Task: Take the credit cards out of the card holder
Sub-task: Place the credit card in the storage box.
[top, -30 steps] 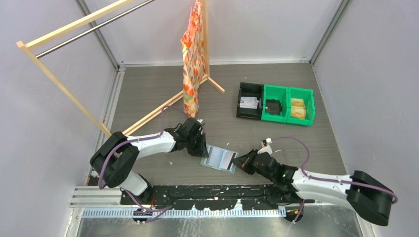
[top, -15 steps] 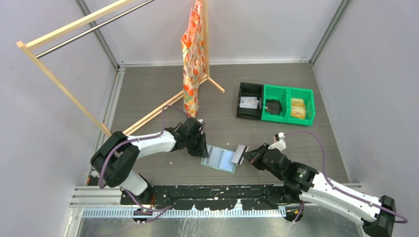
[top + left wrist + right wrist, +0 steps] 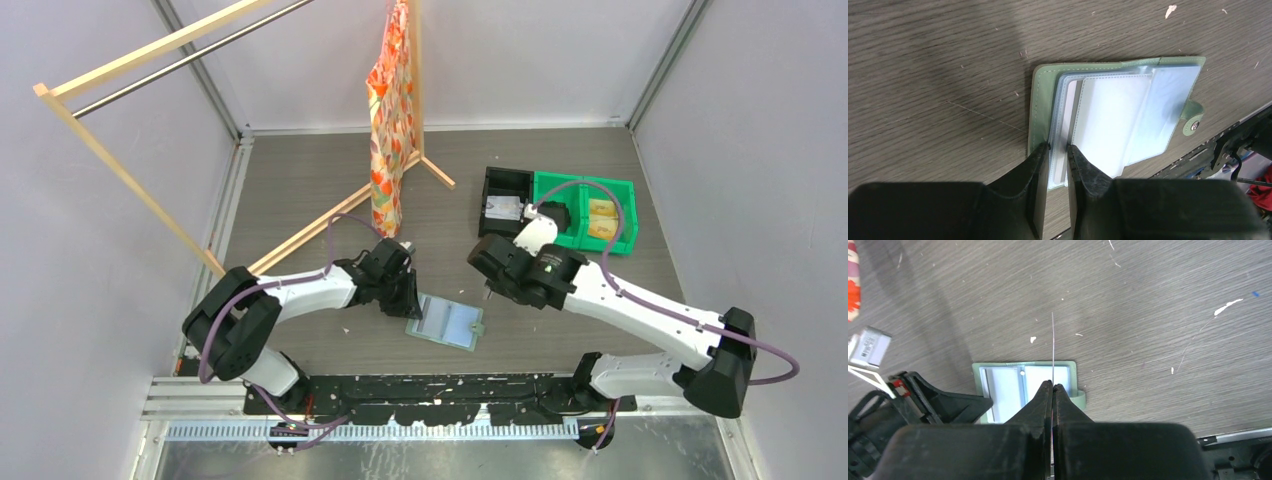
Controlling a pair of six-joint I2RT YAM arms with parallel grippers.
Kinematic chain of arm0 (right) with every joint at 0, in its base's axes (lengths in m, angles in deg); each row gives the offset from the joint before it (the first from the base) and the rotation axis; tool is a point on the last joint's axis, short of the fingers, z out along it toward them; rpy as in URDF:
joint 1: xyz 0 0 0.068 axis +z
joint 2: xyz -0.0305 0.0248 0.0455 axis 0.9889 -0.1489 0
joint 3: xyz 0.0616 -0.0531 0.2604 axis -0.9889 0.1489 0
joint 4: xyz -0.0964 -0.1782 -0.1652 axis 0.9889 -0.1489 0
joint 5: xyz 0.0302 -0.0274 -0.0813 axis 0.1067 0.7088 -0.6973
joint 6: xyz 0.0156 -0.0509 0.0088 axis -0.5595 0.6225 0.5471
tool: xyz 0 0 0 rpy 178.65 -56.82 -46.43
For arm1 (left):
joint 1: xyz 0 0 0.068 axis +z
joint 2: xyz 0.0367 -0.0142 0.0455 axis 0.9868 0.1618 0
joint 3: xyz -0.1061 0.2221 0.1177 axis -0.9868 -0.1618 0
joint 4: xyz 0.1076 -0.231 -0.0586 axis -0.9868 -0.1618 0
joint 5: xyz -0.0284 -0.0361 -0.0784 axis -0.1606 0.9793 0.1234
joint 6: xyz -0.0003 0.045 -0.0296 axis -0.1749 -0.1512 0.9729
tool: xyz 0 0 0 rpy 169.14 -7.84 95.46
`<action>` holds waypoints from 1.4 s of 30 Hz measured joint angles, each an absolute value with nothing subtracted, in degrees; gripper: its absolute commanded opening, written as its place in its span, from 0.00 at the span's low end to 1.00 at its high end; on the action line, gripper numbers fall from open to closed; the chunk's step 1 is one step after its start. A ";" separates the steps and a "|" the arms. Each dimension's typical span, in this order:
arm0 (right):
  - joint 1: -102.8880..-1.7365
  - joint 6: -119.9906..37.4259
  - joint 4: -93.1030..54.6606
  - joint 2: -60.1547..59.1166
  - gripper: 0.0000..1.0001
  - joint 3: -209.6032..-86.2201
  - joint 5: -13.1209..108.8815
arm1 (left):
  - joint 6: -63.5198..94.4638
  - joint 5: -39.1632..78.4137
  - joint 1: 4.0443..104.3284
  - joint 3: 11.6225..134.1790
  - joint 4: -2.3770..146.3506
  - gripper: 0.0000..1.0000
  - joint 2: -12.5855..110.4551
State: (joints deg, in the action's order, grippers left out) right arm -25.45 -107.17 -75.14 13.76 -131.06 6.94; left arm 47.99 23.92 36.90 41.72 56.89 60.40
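Observation:
The sage-green card holder lies open on the table, pale blue-grey pockets up; it also shows in the left wrist view and the right wrist view. My left gripper is shut on the pocket sleeves at the holder's left edge and pins it down. My right gripper hangs in the air behind and to the right of the holder, shut on a thin credit card seen edge-on. The snap tab sticks out on the right.
A black bin with a card in it and two green bins stand at the far right. A wooden clothes rack with an orange patterned cloth stands behind the left arm.
My right arm has risen and swung back over the table, taking the card out and away from the holder's right edge. The left gripper and holder have stayed put.

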 measured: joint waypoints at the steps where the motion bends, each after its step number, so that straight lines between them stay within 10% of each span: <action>1: -25.45 -107.44 -76.95 12.31 0.00 -133.38 6.37 | 47.99 23.66 36.81 41.68 56.89 0.23 60.27; 42: -55.11 -129.86 -93.30 -28.25 0.00 -173.09 10.92 | 47.03 19.88 36.24 39.52 55.62 0.22 56.60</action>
